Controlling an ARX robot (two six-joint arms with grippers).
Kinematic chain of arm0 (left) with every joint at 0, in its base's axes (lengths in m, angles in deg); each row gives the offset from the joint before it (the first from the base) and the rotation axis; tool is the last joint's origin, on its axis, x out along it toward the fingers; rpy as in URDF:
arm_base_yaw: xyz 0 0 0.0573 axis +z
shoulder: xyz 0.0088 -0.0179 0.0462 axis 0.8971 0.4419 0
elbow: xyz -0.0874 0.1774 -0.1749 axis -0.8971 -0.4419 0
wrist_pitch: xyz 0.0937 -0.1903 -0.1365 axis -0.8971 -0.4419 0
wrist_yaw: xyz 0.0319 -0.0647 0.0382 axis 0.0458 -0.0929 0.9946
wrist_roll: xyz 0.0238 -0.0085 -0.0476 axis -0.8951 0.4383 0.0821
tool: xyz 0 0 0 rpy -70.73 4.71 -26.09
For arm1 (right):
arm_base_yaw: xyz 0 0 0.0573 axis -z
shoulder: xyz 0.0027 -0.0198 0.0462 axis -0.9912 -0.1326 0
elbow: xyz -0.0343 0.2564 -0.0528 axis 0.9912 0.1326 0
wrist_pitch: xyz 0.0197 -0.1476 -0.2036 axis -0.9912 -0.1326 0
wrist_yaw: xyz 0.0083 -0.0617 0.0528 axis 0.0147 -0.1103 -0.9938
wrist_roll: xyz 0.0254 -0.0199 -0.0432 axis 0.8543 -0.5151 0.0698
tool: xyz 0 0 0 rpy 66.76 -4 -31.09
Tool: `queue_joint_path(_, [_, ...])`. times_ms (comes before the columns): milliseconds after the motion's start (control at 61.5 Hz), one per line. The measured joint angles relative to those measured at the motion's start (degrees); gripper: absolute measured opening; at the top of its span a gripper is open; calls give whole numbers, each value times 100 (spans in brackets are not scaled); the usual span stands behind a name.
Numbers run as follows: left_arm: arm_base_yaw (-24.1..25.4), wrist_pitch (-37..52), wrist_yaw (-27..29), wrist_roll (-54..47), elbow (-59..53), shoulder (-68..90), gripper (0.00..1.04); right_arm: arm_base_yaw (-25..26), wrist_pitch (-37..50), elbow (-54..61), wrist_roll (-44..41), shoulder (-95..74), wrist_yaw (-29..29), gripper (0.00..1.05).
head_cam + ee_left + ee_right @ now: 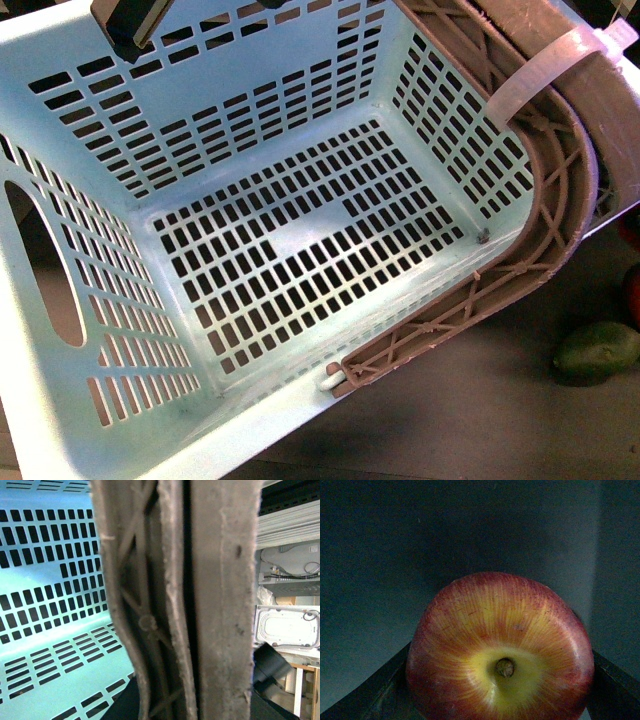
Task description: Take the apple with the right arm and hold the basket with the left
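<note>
In the front view the basket (250, 425) fills nearly the whole picture, tilted so that its open top faces the camera. An oval hand hole (45, 265) cuts its left wall. The slotted floor lies in the middle with nothing on it. A dark block (130, 25) pokes in over the far rim at the upper left, and I cannot tell what it is. Along the right wall runs the brown ribbed handle (545, 210), curving from the near rim to the top right corner, with a white band (545, 65) looped over it. Beyond the handle the grey counter (480, 420) shows, and a dull green fruit (597, 352) rests on it near the right edge, apart from the basket. A red sliver (633, 295) just above the fruit is too cropped to name.

In the left wrist view the mint wall of the basket (45, 500) stands on one side. Two brown handle (220, 605) bars cross the middle, very close to the lens, and white machines (287, 630) sit behind them. The left tool's fingers show at the bottom, one on each side of the brown handle, but I cannot tell whether it grips.

In the right wrist view the apple (500, 650) sits in the right tool (495, 685), stem dimple and yellow patch toward the camera. A dark finger (365, 700) meets each of its flanks, so the tool is closed on the fruit. A dim grey surface lies behind.
</note>
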Motion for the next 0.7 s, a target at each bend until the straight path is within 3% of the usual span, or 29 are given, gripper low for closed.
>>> queue_joint_path(163, [0, 0, -4, 0, 0, 0, 16, -9, -382, 699, 138, 1740, -463, 80])
queue_joint_path(341, [0, 0, 0, 0, 0, 0, 16, -240, -964, 933, 474, 3491, -549, 80])
queue_joint_path(472, [0, 0, -2, 0, 0, 0, 16, -645, -1307, 903, 754, 4559, -529, 80])
queue_joint_path(699, [0, 0, -4, 2, 0, 0, 16, -1836, -1451, 831, 1176, 5139, -219, 80])
